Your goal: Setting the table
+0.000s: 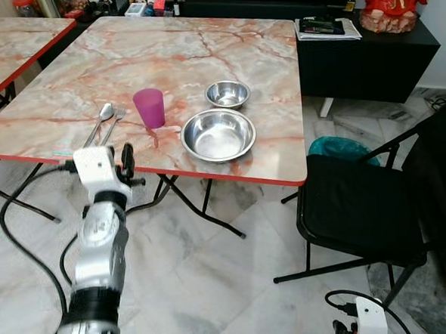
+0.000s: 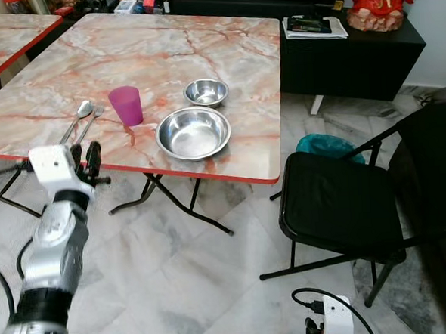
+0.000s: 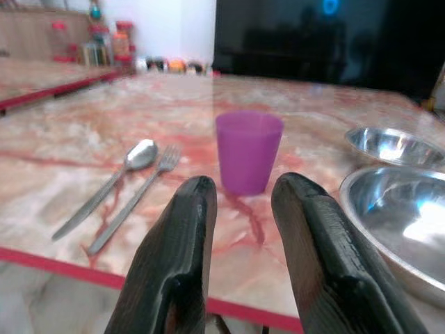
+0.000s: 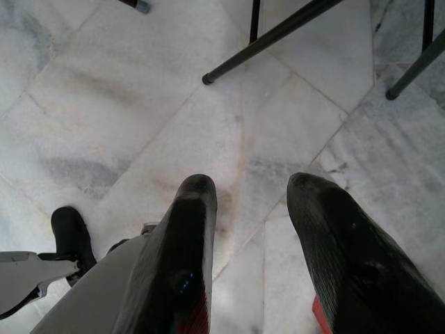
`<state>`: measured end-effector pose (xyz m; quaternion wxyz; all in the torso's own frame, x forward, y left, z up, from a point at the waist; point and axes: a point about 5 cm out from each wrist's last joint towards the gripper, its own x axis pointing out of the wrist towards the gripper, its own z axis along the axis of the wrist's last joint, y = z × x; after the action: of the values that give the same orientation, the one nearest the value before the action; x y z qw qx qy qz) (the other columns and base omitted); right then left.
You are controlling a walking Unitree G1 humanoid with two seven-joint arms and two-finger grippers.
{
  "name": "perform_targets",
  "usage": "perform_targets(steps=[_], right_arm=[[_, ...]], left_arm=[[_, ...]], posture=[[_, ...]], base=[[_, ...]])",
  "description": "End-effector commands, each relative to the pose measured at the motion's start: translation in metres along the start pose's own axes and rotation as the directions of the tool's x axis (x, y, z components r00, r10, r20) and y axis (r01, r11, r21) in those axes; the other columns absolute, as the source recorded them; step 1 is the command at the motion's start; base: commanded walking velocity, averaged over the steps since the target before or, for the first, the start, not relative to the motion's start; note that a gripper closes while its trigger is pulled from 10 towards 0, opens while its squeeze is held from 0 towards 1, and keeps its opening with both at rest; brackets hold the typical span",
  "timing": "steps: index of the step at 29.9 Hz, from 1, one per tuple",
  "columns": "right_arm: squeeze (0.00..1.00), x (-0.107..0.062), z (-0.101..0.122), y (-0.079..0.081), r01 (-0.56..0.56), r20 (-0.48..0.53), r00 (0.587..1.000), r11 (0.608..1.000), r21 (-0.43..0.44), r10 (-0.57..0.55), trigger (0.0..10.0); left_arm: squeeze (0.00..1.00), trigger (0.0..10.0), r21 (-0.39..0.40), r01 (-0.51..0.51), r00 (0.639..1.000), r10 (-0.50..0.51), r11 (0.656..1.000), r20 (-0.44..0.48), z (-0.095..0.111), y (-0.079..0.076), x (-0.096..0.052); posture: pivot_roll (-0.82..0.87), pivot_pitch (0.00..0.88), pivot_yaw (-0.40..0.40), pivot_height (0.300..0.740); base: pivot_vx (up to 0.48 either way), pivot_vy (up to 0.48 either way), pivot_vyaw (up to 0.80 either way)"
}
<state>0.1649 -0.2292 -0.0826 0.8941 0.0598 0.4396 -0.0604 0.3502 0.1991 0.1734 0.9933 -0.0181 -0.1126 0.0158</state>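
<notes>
1. Table (image 1: 66, 78) is carrying everything; no readable writing.
2. Big bowl (image 1: 218, 134) is sitting beside small bowl (image 1: 227, 93).
3. Left gripper (image 3: 240, 209) is hovering at the table edge, parted, empty; right gripper (image 4: 254, 209) is hanging parted over the floor.
4. Cup (image 1: 150, 108) is standing beside spoon (image 1: 102, 117) and fork (image 1: 115, 120).

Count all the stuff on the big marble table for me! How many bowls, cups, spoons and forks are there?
Metal bowls: 2, a large one and a small one
Purple cup: 1
Spoon: 1
Fork: 1
Total: 5 things near the front edge of the table.
</notes>
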Motion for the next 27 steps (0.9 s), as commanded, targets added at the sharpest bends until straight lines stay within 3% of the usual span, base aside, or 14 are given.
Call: perform_targets(steps=[1, 4, 6, 11, 15, 18, 23, 24, 25, 27], right_arm=[[0.0, -0.001, -0.004, -0.002, 0.01, -0.01, 1.0, 1.0, 0.016, -0.009, 10.0], [0.0, -0.001, -0.004, -0.002, 0.013, -0.002, 1.0, 1.0, 0.027, -0.013, 10.0], [0.0, -0.001, -0.004, -0.002, 0.018, 0.005, 1.0, 0.999, 0.038, -0.018, 10.0], [0.0, -0.002, -0.001, -0.004, 0.055, 0.043, 0.997, 0.997, 0.062, -0.058, 10.0], [0.0, -0.003, 0.002, -0.006, 0.093, 0.104, 0.989, 0.986, 0.135, -0.108, 10.0], [0.0, -0.003, 0.004, -0.006, 0.081, 0.128, 0.987, 0.99, 0.113, -0.096, 10.0], [0.0, -0.004, 0.006, -0.006, 0.086, 0.172, 0.979, 0.983, 0.16, -0.113, 10.0], [0.0, 0.003, 0.068, -0.008, 0.076, 0.313, 0.942, 0.986, 0.146, -0.119, 10.0], [0.0, 0.003, 0.101, -0.008, 0.078, 0.391, 0.912, 0.989, 0.126, -0.122, 10.0], [0.0, 0.002, 0.107, -0.01, 0.074, 0.42, 0.899, 0.989, 0.132, -0.123, 10.0]], left_arm=[[0.0, 10.0, -0.029, 0.0, 0.999, -0.002, 1.0, -0.039, -0.004, 0.005, 0.003], [0.0, 10.0, -0.002, 0.025, 0.998, -0.026, 1.0, -0.056, -0.003, 0.004, 0.009], [0.0, 10.0, -0.036, 0.031, 0.997, -0.034, 0.999, -0.071, -0.001, 0.002, 0.013], [0.0, 10.0, -0.038, 0.064, 0.994, -0.067, 0.997, -0.081, -0.003, -0.002, 0.013], [0.0, 10.0, -0.039, 0.093, 0.992, -0.096, 0.995, -0.083, -0.007, -0.004, 0.011], [0.0, 10.0, -0.037, 0.098, 0.991, -0.101, 0.994, -0.089, -0.008, -0.005, 0.01], [0.0, 10.0, -0.042, 0.103, 0.991, -0.106, 0.994, -0.086, -0.008, -0.004, 0.009], [0.0, 10.0, -0.043, 0.107, 0.99, -0.11, 0.993, -0.086, -0.009, -0.006, 0.008], [0.0, 10.0, -0.04, 0.111, 0.99, -0.114, 0.993, -0.086, -0.01, -0.006, 0.007], [0.0, 10.0, -0.032, 0.113, 0.989, -0.116, 0.993, -0.088, -0.01, -0.005, 0.007]], posture=[[-0.02, 0.12, -0.033, 0.74], [-0.02, 0.12, -0.029, 0.74], [-0.02, 0.122, -0.026, 0.74], [-0.02, 0.124, -0.026, 0.74], [-0.03, 0.127, -0.018, 0.74], [-0.03, 0.128, -0.018, 0.74], [-0.03, 0.129, -0.016, 0.74], [-0.04, 0.128, -0.016, 0.74], [-0.03, 0.128, -0.013, 0.74], [-0.04, 0.128, -0.013, 0.74]], base=[[0.0, 0.0, 0.0], [0.0, 0.0, 0.0], [0.0, 0.0, 0.0], [0.0, 0.0, 0.0], [0.0, 0.0, 0.0], [0.0, 0.0, 0.0], [0.0, 0.0, 0.0], [0.0, 0.0, 0.0], [0.0, 0.0, 0.0], [0.0, 0.0, 0.0]])
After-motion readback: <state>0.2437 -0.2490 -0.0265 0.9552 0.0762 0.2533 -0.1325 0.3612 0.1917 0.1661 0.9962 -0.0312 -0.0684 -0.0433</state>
